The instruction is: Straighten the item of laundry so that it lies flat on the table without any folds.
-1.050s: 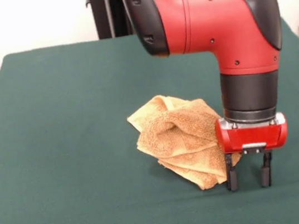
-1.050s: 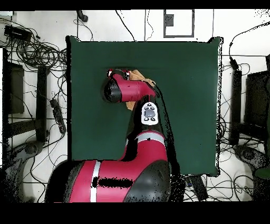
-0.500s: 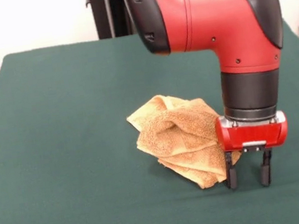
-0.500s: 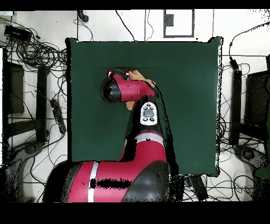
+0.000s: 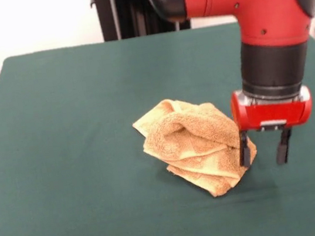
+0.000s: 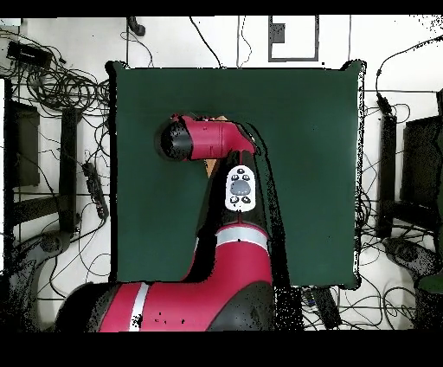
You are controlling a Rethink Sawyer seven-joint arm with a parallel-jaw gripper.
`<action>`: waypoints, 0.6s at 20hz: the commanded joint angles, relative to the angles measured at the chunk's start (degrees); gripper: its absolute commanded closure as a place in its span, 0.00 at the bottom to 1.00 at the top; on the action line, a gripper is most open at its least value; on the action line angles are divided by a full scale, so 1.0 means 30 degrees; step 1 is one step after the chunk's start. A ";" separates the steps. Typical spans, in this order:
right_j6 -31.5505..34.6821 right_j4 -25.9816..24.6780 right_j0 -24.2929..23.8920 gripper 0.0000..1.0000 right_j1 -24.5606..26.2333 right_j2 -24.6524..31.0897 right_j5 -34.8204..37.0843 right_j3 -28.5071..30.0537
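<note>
Hanging just off the table (image 5: pixel 64 167), our gripper (image 5: pixel 264 150) (fingers spread, grasping nothing) sits at three o'clock of the bunched, folded towel (image 5: pixel 192 145), neither finger touching it

1. The towel (image 5: pixel 194 148) is orange-tan terry, all bunched up in a folded, layered heap, definitely not flat.
2. It sits near the middle of the dark green worktop (image 5: pixel 65 137).

A pale wall (image 5: pixel 42 19) fills the upper left of the front view. Seen from overhead, a light floor (image 6: pixel 394 156) surrounds everything, with tangled black cables (image 6: pixel 60 86) at upper left and dark equipment (image 6: pixel 26 147) along both side edges.
</note>
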 commanded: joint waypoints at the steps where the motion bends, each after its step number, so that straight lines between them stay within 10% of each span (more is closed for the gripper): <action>1: 0.2424 0.0708 0.0356 0.00 -0.0732 0.0984 0.2668 0.1028; 12: 0.2332 0.0108 -0.0521 0.00 0.1336 0.1393 0.0583 0.1187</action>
